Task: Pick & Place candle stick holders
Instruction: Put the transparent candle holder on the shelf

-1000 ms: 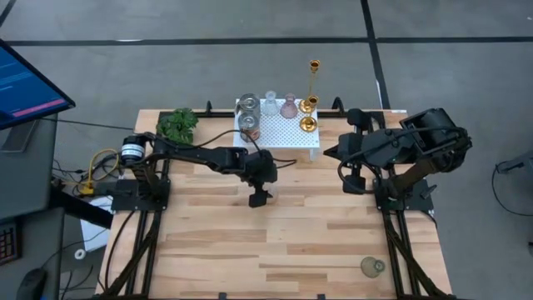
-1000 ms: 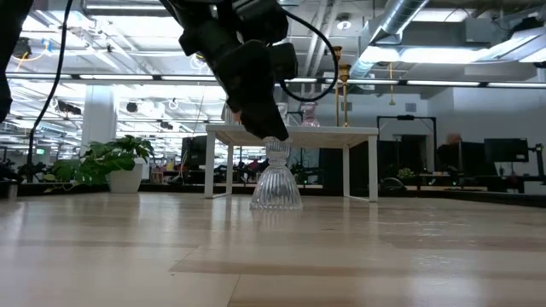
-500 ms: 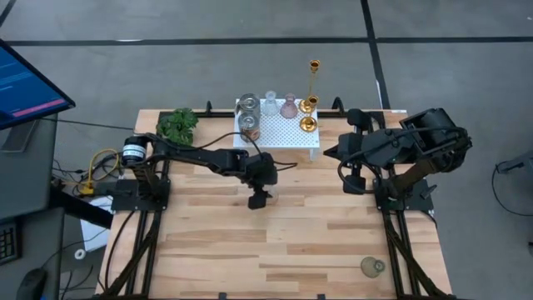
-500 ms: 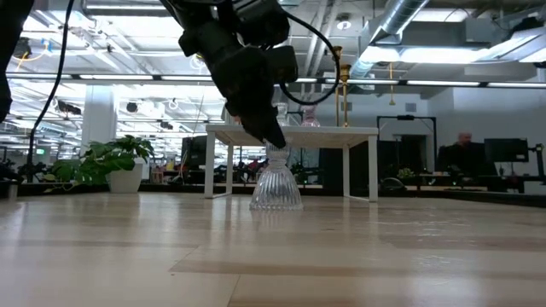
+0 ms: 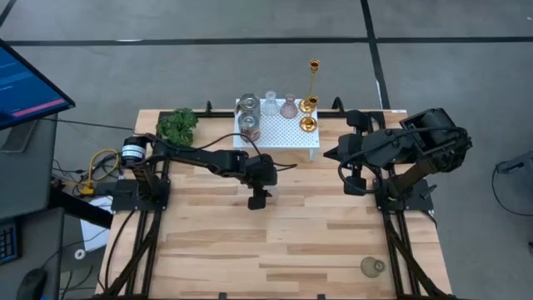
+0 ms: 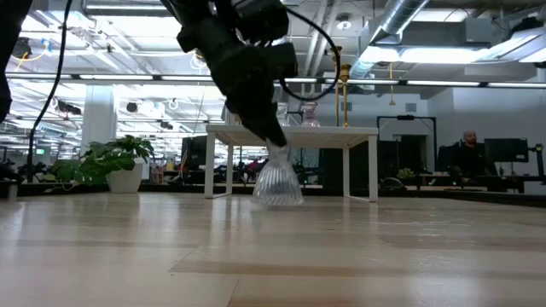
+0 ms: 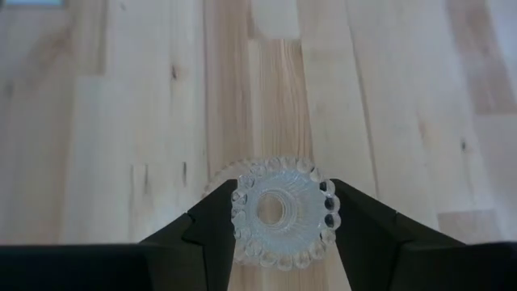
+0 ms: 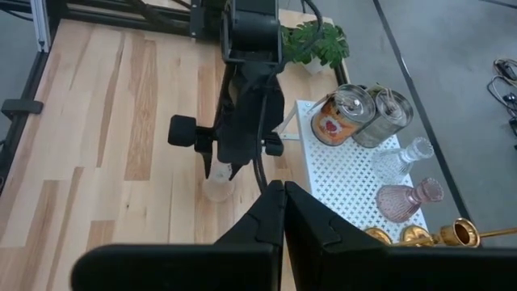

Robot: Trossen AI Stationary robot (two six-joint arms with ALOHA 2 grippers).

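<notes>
A clear ribbed glass piece (image 6: 279, 183) with a flared foot stands tilted mid-table, with my left gripper (image 5: 258, 200) shut on its top. The gold candle stick holders stand on the white perforated stand (image 5: 283, 137) at the table's far edge: a tall one (image 5: 314, 79) and a shorter one (image 5: 308, 104) (image 5: 308, 124). At the right, my right gripper (image 5: 354, 179) hangs raised and shut, holding nothing. My left gripper pinches the glass piece's beaded top rim (image 7: 283, 212) between its two fingers (image 7: 212, 220), one on each side. The fingers slant down onto it from the table's left side. Below them the piece hangs tilted, its foot (image 6: 279, 198) just at the tabletop.
On the white stand there are also two tin cans (image 5: 247, 115), a clear vase (image 5: 271, 102) and a pink vase (image 5: 289, 107). A green plant (image 5: 177, 123) sits at the far left, and a small greenish glass (image 5: 372, 267) near the front right corner.
My left gripper has taken hold of the glass piece's top without shifting its place. The piece stood upright on its foot before; now it is tipped, and its foot no longer sits flat on the table.
</notes>
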